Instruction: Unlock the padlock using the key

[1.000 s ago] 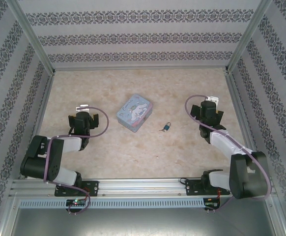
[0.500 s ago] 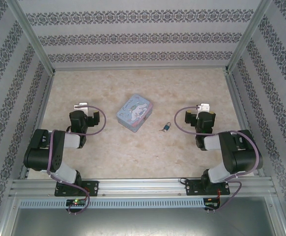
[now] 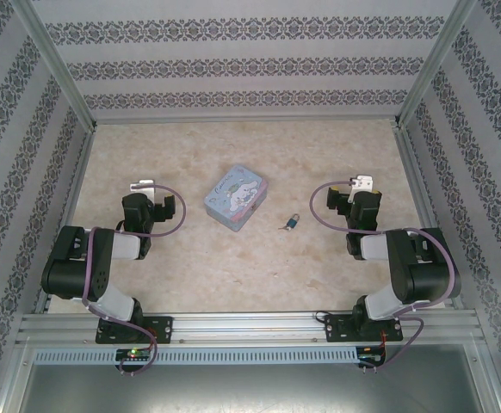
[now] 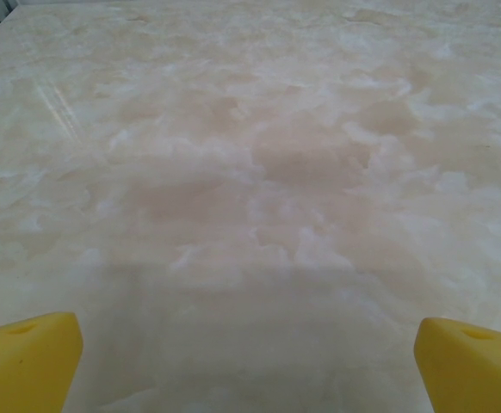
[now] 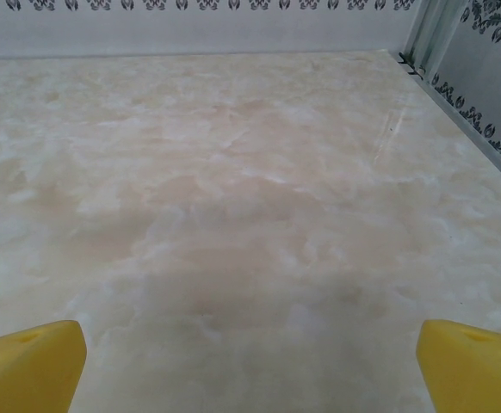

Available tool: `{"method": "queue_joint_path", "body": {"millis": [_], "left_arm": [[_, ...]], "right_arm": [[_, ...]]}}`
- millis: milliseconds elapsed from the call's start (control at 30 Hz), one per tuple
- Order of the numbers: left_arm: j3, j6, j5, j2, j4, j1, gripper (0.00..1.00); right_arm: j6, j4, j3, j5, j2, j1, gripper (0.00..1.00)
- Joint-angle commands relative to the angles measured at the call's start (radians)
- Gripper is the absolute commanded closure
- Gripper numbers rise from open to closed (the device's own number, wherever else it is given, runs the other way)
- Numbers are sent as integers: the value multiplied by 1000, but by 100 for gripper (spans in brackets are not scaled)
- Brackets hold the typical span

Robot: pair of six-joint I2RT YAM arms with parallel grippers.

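Observation:
The tiny bluish padlock point(image 3: 293, 222) lies on the marbled table just right of centre. A thin dark key point(image 3: 282, 228) sits against its left side; I cannot tell whether it is in the lock. My left gripper point(image 3: 142, 186) hovers far left of them, and in the left wrist view this gripper point(image 4: 249, 366) is open, its yellow fingertips point(image 4: 27, 357) wide apart over bare table. My right gripper point(image 3: 364, 183) stands to the right of the padlock, a short way behind it. Seen in the right wrist view, it point(image 5: 250, 366) is open with nothing between its fingertips point(image 5: 474, 361).
A pastel-blue square tin point(image 3: 236, 197) with a cartoon dog lies left of the padlock, between it and the left gripper. Patterned walls point(image 3: 250, 69) enclose the table on three sides. The right wrist view faces the back wall point(image 5: 190, 26) and right corner post point(image 5: 436, 30).
Both arms have shifted a little since a second ago. The right gripper shifted slightly right in the last half second. Padlock, key and tin have not moved.

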Motion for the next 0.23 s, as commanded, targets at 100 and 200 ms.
{"method": "queue_joint_path", "body": {"millis": [100,200], "left_arm": [[20,-3,11,4,36,13,1],[21,-3,11,5,38,13,1]], "right_arm": [[-4,12,24,-64,-14,-5,2],[-22,13,22,-106,-18,-5,2]]}}
